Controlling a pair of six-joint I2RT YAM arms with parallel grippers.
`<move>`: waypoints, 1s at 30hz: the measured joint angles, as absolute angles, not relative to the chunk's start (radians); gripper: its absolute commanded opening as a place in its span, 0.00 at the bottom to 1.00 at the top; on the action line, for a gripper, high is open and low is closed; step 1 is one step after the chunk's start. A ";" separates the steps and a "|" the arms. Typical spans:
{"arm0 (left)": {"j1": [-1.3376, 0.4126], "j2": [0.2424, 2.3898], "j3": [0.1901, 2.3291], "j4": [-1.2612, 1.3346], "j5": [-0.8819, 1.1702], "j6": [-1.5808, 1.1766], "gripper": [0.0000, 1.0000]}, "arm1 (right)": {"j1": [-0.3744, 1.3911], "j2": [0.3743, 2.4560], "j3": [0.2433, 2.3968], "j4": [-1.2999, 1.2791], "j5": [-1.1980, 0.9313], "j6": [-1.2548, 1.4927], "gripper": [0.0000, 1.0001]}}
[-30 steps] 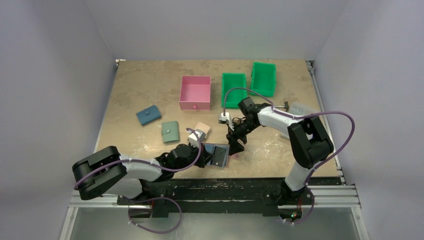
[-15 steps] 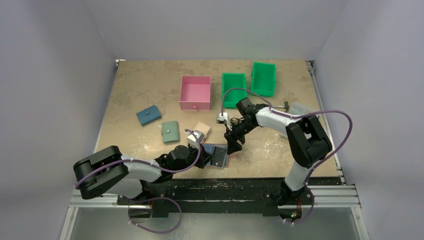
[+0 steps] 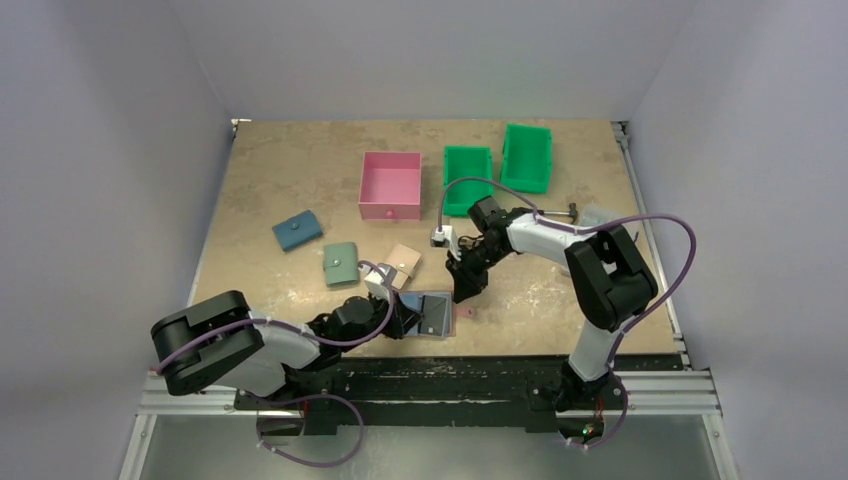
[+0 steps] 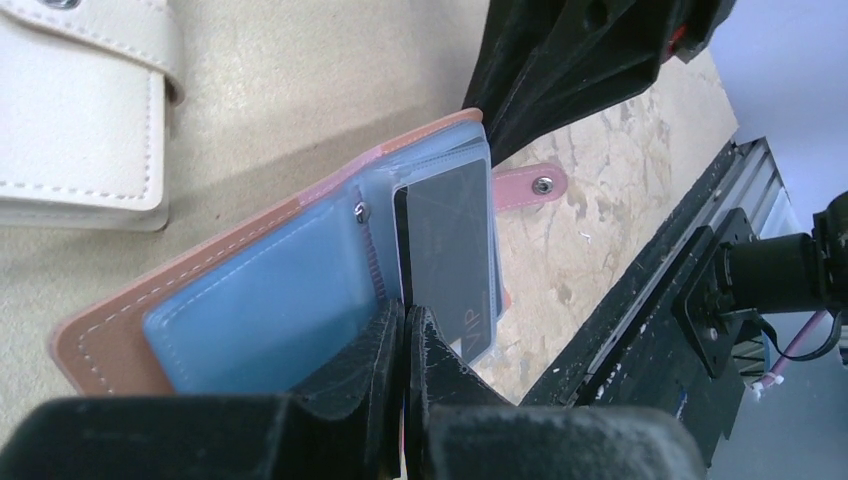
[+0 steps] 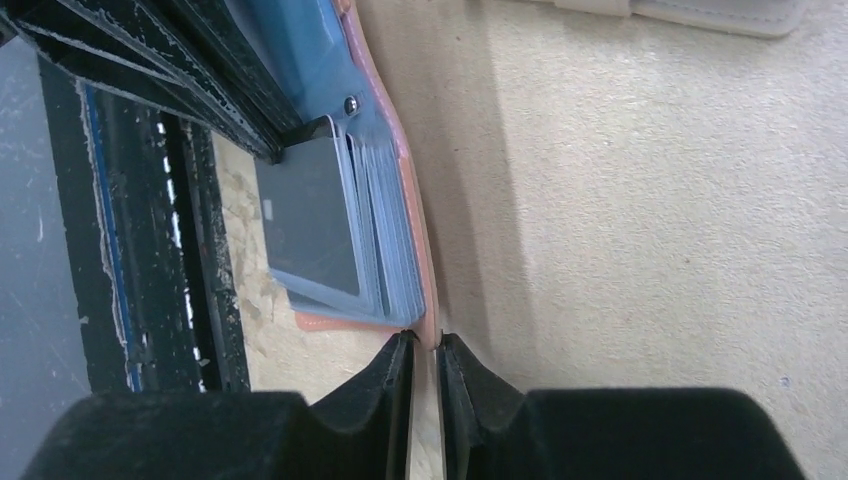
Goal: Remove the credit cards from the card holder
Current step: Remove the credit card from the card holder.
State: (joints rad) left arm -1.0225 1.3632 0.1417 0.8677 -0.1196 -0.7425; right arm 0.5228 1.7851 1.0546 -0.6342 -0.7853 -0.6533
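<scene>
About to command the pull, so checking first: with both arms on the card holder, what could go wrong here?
1. The right gripper pinches the card holder's leather rim, not a card; pulling may only drag the holder.
2. The left gripper is clamped at the black card's lower corner, which may pin it in its sleeve.
3. The holder lies by the table's near edge and could slip off.

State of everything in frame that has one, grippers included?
card holder: open, snap undone
black card: in its sleeve, not yet out
left gripper: shut on card holder
right gripper: shut on card holder's cover edge
beige wallet: shut
green wallet: shut
blue wallet: shut
pink bin: looks empty
</scene>
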 measured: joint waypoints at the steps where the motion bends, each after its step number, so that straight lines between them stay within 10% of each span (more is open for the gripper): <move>1: -1.023 1.371 0.139 0.876 -0.124 -0.762 0.00 | 0.524 1.785 1.055 -0.629 -0.771 -0.642 0.20; 11: -1.021 1.419 0.118 0.901 -0.167 -0.988 0.00 | 0.524 1.701 1.055 -0.595 -0.632 -0.583 0.32; 16: -1.020 1.419 0.116 0.882 -0.181 -1.079 0.00 | 0.523 1.388 0.988 -0.464 -0.622 -0.571 0.98; 25: -1.020 1.419 0.116 0.836 -0.198 -1.222 0.00 | 0.589 1.398 0.958 -0.329 -0.825 -0.511 0.96; 30: -1.020 1.415 0.131 0.780 -0.209 -1.313 0.00 | 0.695 1.454 0.852 -0.307 -0.640 -0.418 0.60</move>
State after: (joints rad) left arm -1.0203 1.4147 0.1310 0.7795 -0.2089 -1.3128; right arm 0.6952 1.4540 0.8516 -0.3069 -0.6399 -0.4179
